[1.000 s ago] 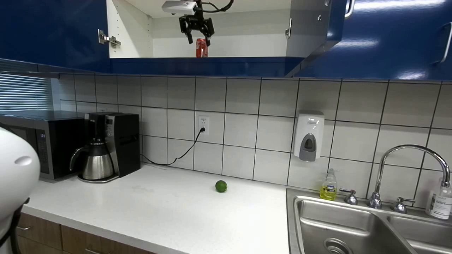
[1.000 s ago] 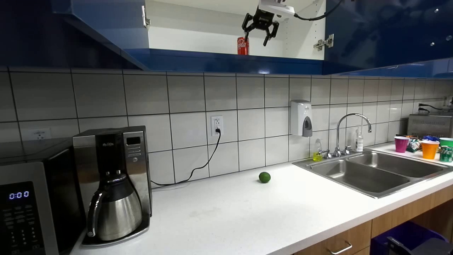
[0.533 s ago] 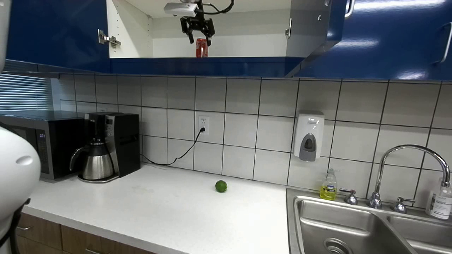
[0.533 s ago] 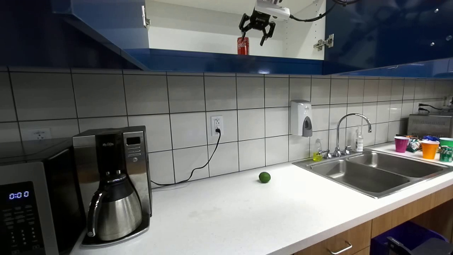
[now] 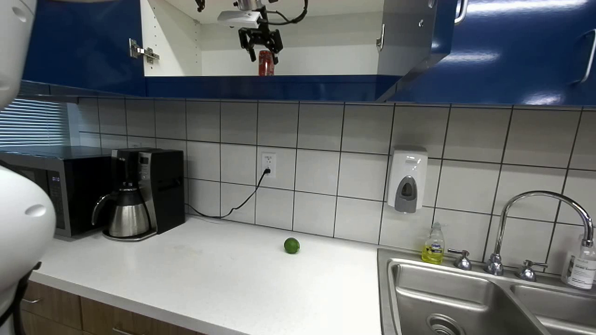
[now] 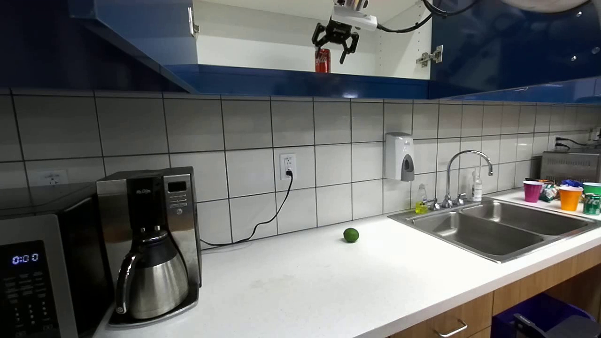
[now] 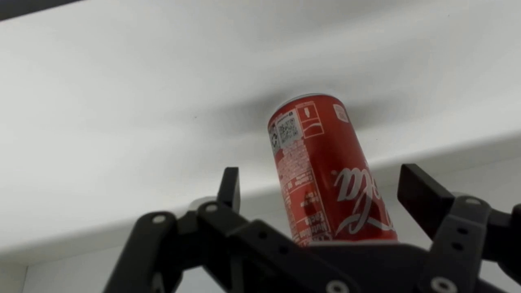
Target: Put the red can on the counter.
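The red can (image 5: 266, 68) stands upright on the open blue cabinet's shelf, also seen in an exterior view (image 6: 322, 62). My gripper (image 5: 264, 59) is open and points down over the can's upper part; it also shows in an exterior view (image 6: 330, 56). In the wrist view the can (image 7: 325, 162) lies between the two spread fingers (image 7: 321, 191), with a gap on each side. The gripper's body hides the can's near end there. The off-white counter (image 5: 223, 279) is well below the cabinet, and also shows in an exterior view (image 6: 305, 291).
A green fruit (image 5: 292, 245) lies on the counter. A coffee maker (image 5: 170, 195) and microwave (image 5: 88, 186) stand at one end, a steel sink (image 5: 385, 284) at the other. The blue shelf edge (image 5: 223, 87) and open cabinet doors (image 5: 414, 37) flank the arm.
The gripper has moved leftward in an exterior view, so its fingers now overlap the can's upper part. The can has stayed in place. The fingers remain open.
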`<state>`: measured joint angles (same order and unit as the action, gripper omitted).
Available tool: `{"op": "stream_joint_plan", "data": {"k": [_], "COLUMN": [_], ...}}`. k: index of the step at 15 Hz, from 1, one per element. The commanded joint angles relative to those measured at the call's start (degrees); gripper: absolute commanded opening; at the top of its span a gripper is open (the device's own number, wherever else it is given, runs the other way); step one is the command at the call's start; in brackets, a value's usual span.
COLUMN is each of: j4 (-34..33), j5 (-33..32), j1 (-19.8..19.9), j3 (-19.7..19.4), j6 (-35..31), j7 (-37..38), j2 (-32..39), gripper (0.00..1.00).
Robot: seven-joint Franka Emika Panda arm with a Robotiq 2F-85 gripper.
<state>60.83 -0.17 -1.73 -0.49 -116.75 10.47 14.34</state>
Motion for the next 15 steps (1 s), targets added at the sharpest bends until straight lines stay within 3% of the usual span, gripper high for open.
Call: {"op": "stream_joint_plan", "data": {"k": [1,10,11,12,15], "j4": [-4.4,-8.4,-8.8,-9.1,-10.1], "j5": [-1.6,-1.3,-1.2,-1.3,-1.1], "j1": [-0.8,-1.3,-1.3,-1.3,-1.3], "j3": [-0.3,-0.4,-0.4,-0.5,-0.4], "j6": [1.4,1.0,0.9,0.9,0.6], "j7": [2.0,2.5,2.7,2.6,2.6], "j2": [2.9,7.0,7.4,7.6,8.3], "gripper": [1.00,1.00,0.75,0.74,0.49]}}
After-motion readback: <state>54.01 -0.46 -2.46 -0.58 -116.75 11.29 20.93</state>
